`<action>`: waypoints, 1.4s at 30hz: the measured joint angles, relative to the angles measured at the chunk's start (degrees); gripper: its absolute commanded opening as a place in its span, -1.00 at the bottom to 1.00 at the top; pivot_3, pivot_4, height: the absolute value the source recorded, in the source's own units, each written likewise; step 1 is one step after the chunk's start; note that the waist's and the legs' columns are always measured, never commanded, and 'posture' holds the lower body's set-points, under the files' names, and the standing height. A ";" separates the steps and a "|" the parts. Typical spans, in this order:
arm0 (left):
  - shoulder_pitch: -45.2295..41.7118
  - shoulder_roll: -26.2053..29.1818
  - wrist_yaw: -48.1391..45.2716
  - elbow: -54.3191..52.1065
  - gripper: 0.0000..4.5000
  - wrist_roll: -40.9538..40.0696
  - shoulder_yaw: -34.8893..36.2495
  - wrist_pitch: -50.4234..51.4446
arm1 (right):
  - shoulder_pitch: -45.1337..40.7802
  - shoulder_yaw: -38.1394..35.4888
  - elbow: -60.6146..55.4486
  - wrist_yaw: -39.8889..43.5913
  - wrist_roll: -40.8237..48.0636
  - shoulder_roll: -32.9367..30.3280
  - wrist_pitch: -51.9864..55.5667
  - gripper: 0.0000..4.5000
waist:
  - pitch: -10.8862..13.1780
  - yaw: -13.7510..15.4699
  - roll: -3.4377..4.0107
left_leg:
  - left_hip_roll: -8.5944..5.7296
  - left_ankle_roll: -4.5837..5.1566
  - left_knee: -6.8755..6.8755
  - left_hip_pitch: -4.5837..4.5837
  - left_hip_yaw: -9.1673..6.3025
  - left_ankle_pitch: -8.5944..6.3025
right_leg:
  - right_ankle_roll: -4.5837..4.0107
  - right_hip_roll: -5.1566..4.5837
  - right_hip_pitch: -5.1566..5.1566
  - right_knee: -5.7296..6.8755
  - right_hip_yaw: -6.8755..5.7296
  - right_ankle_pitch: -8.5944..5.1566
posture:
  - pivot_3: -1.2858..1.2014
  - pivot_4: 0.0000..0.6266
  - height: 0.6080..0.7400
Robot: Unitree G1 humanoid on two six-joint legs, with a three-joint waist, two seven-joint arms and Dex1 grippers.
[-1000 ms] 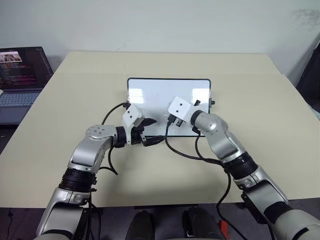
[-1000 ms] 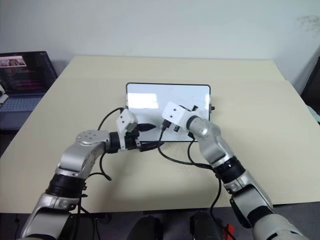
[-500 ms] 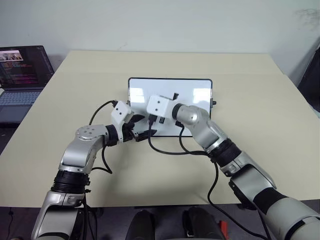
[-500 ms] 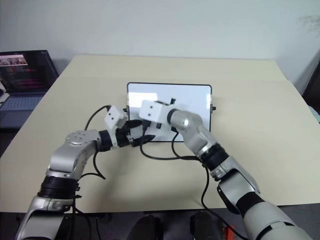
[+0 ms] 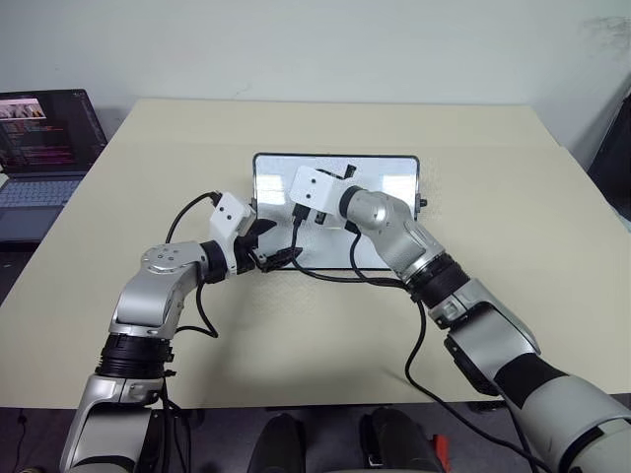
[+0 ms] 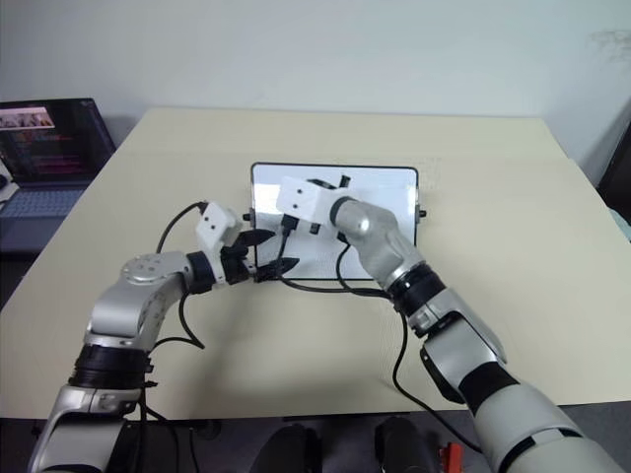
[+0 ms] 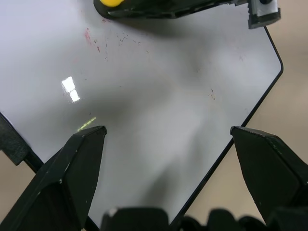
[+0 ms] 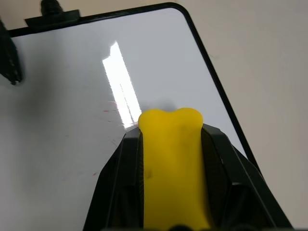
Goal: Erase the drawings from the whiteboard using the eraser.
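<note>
The whiteboard (image 5: pixel 389 222) lies flat in the middle of the table. My right gripper (image 8: pixel 171 135) is shut on the yellow eraser (image 8: pixel 173 168), whose tip lies on the board near its far left corner. In the head views the white wrist block (image 5: pixel 317 187) covers that spot. Faint red specks of the drawings (image 8: pixel 111 111) show beside the eraser's tip, and a few more (image 7: pixel 89 36) appear in the left wrist view. My left gripper (image 5: pixel 278 242) is open at the board's near left edge, and between its fingers (image 7: pixel 72 168) there is only the board.
An open laptop (image 5: pixel 44 148) stands at the table's far left edge. Black cables (image 5: pixel 325 276) hang from the right wrist across the board's near edge. Bare tabletop (image 5: pixel 513 227) stretches to the right of the board and in front of it.
My right arm has swept left and away across the board, taking the eraser from the near middle toward the far left corner. My left gripper has shifted slightly left, still open.
</note>
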 measured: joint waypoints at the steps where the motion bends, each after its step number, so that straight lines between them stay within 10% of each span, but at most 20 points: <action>1: 0.00 -0.03 -0.05 -0.02 1.00 0.00 -0.13 0.00 | 0.65 0.25 -0.75 1.43 -0.01 -0.33 0.27 -0.45 | 0.00 0.00 0.00 | 0.00 0.00 0.00 0.01 -0.01 0.00 | 0.00 0.00 0.01 0.01 -0.01 0.00 | 0.03 -0.52 1.00; 14: -1.39 -0.29 -2.22 0.09 1.00 -0.03 -1.53 -0.06 | 11.01 -0.86 -15.73 10.76 1.39 -5.80 8.74 -0.45 | -0.02 0.29 -0.03 | -0.07 0.01 0.10 0.19 -0.15 0.01 | 0.04 -0.02 0.27 0.11 -0.12 0.03 | 0.03 -0.52 1.00; 30: -9.82 -8.10 -10.97 -1.98 1.00 -1.25 -9.10 -3.17 | 41.14 -29.38 -67.83 8.34 17.73 -7.70 45.60 -0.45 | 0.00 1.15 0.01 | -0.18 -0.07 0.06 -0.05 -0.10 -0.05 | 0.16 0.03 0.13 -0.06 -0.08 -0.12 | 0.03 -0.52 1.00; 42: -15.73 -18.01 -14.82 9.21 1.00 6.27 -19.87 -15.79 | 48.80 -40.38 -59.03 -3.66 20.47 -6.79 42.65 -0.45 | 0.02 -0.15 0.05 | -0.19 -0.05 0.02 0.13 0.01 -0.05 | 0.17 0.58 0.17 -0.01 0.09 -0.12 | 0.03 -0.52 1.00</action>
